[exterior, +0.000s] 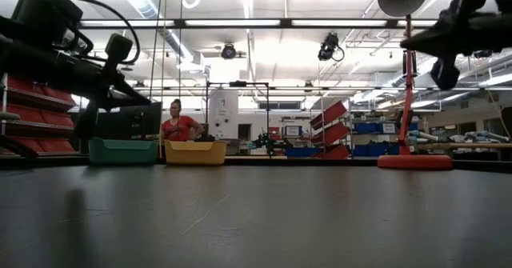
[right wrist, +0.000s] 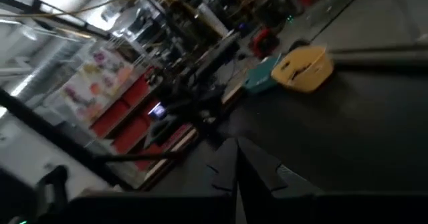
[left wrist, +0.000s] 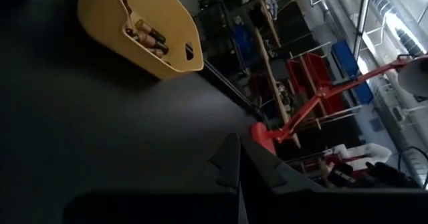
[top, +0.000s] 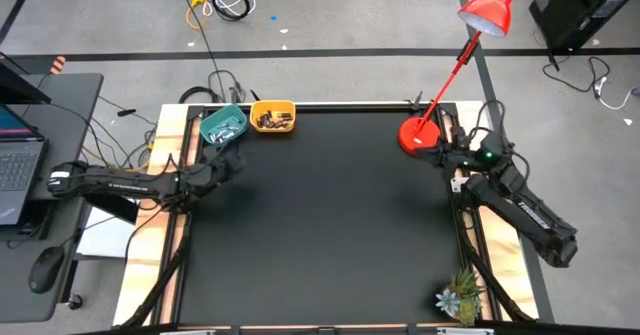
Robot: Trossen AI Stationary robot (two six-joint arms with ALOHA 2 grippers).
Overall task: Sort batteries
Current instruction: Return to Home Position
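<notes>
High view, left gripper: the left gripper (top: 228, 161) hangs at the far left of the black mat (top: 330, 215), just on the near side of the teal bin (top: 207, 122). In the left wrist view its two fingers meet along one line with nothing between them, so it is closed and empty.
Right gripper: the right gripper (top: 447, 155) sits at the far right, close beside the base of the red desk lamp (top: 414, 135). Its own wrist view shows its fingers pressed together, carrying nothing.
Batteries: the batteries (top: 272, 121) lie inside the bins at the far edge. Dark ones with copper ends are in the yellow bin (top: 272, 104), and paler ones are in the teal bin beside it on the left.
Step in hand: no battery shows loose on the mat, so sorting looks finished and the arms are likely going to rest.
Next move: probably lifting the left arm back and clear of the teal bin's wall without nudging it, and keeping the right arm off the lamp.
Hidden: in the low view the bin walls hide their contents, and a person (exterior: 178, 126) stands behind them.
Hard to make out: the batteries are too small to count, and the left gripper's tip blends into the mat.
</notes>
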